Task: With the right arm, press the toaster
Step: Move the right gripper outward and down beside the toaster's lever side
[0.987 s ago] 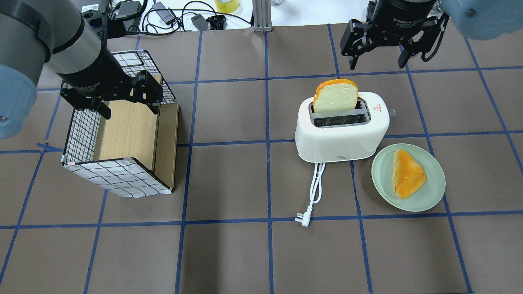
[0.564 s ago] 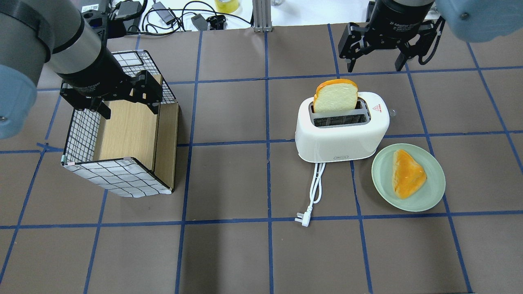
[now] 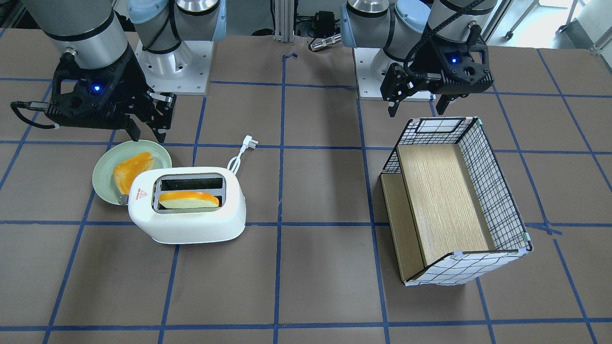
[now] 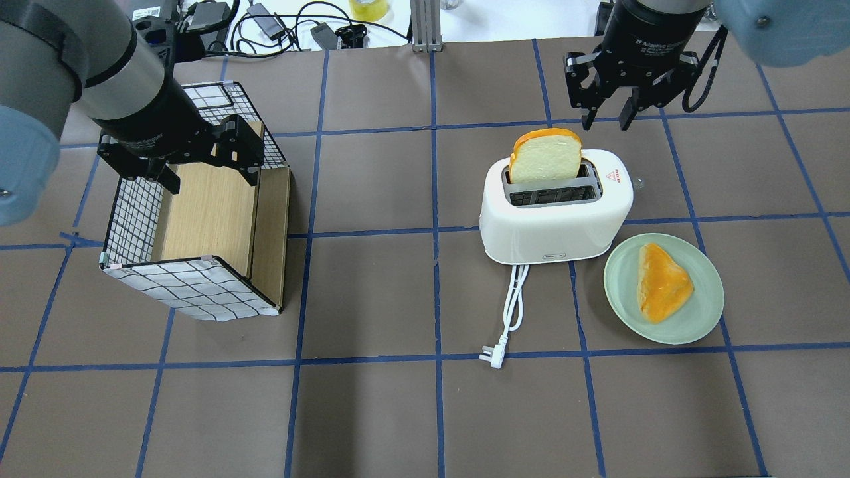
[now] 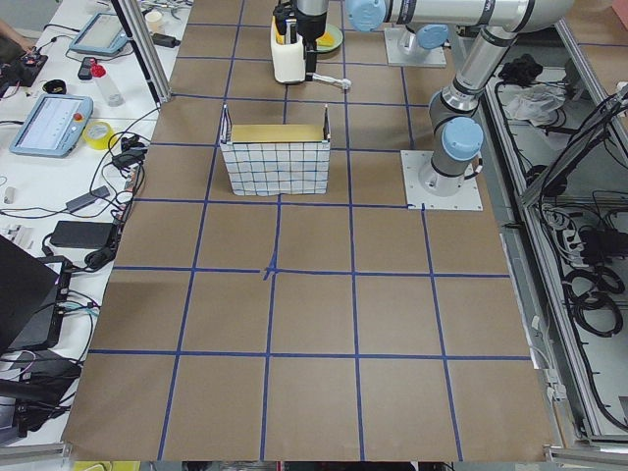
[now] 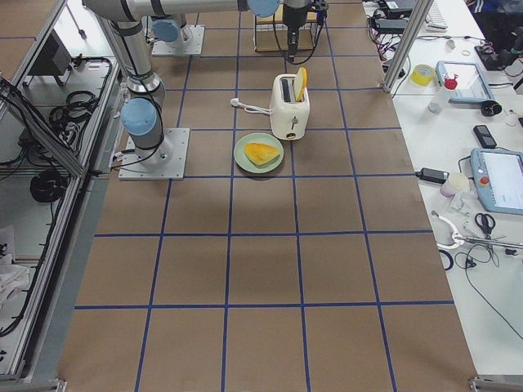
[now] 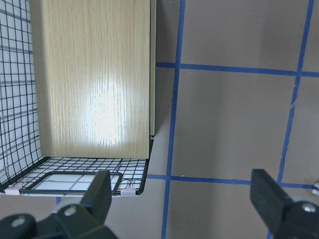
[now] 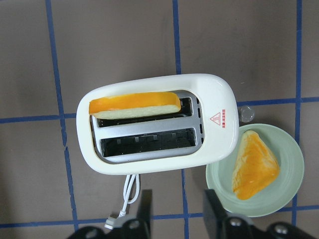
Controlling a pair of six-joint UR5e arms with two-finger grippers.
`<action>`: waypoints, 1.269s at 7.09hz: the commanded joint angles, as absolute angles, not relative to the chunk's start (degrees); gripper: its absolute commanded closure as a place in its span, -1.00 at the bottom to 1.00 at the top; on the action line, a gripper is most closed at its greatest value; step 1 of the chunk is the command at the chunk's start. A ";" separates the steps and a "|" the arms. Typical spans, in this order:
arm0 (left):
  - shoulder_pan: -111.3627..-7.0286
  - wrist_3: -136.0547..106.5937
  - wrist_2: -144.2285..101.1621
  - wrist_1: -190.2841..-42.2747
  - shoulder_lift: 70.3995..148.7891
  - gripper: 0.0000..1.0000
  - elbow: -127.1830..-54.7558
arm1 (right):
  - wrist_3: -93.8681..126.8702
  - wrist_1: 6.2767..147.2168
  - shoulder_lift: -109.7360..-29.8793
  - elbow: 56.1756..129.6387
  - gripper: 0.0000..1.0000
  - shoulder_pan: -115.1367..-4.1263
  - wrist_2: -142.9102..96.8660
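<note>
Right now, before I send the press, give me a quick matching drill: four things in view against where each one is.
Things:
1. bread slice
2. orange toast wedge
3. plug
4. left gripper

Places:
A. on the green plate
B. above the wire basket's end
C. standing in a slot of the toaster
D. lying loose on the table

Pairs: 1-C, 2-A, 3-D, 4-B

Silver right arm with light-blue joint caps [image 4: 777, 26]: its right black two-finger gripper [image 4: 605, 121] points down, jaws close together with a gap between. Silver left arm [image 4: 113, 73]: its left black two-finger gripper [image 4: 211, 179] points down, jaws spread wide.
</note>
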State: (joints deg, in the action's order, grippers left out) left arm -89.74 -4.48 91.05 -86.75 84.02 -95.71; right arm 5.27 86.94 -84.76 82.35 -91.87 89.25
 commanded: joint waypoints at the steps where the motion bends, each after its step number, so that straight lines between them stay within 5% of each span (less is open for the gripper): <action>1: -89.74 -4.48 91.05 -86.75 84.02 -1.00 -95.71 | 2.74 85.52 -84.46 82.35 1.00 -89.49 87.38; 4: -89.74 -4.48 91.05 -86.75 84.02 -1.00 -95.71 | -7.35 84.20 -84.38 84.10 1.00 -75.99 83.35; 9: -89.74 -4.48 91.05 -86.75 84.02 -1.00 -95.71 | -18.37 96.40 -82.79 99.91 1.00 -66.27 69.02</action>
State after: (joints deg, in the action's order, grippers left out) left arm -89.74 -4.48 91.05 -86.76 84.02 -95.71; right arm -17.44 93.62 -82.97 96.69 -66.94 72.36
